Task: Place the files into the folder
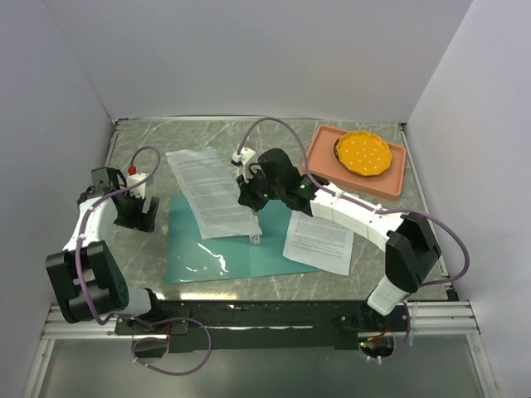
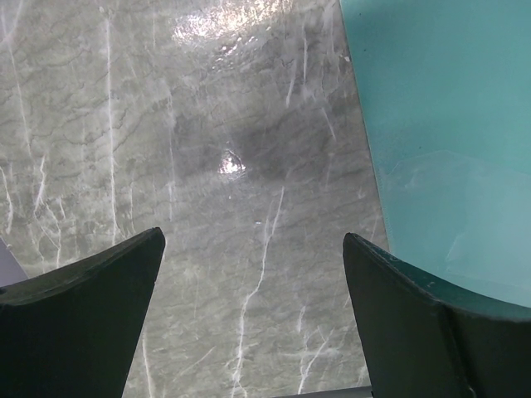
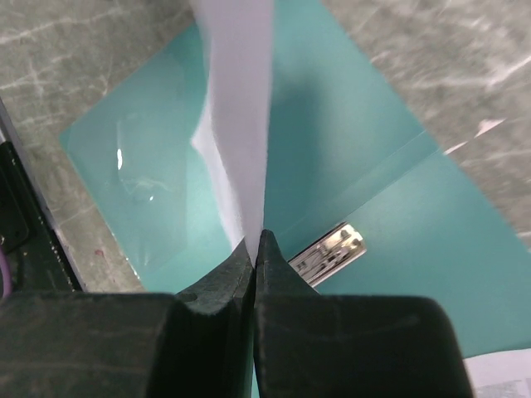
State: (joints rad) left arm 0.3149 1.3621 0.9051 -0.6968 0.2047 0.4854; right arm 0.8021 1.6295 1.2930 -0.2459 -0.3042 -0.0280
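1 sheet (image 1: 211, 192) is pinched in your right jaws, left jaws spread; lay it square on the folder (image 1: 224, 257).

Right arm (image 1: 357, 217) stretches out long, its right gripper (image 3: 255, 242) pinched tight on a sheet (image 3: 239, 91) that rises beyond the fingertips. Left arm (image 1: 90, 225) folds short, left gripper (image 2: 253, 249) aimed downward, jaws spread wide.

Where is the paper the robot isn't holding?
In the top view, the loose sheet lies flat right of centre, overlapping the right edge of the teal folder, nearer the robot than the pink tray.
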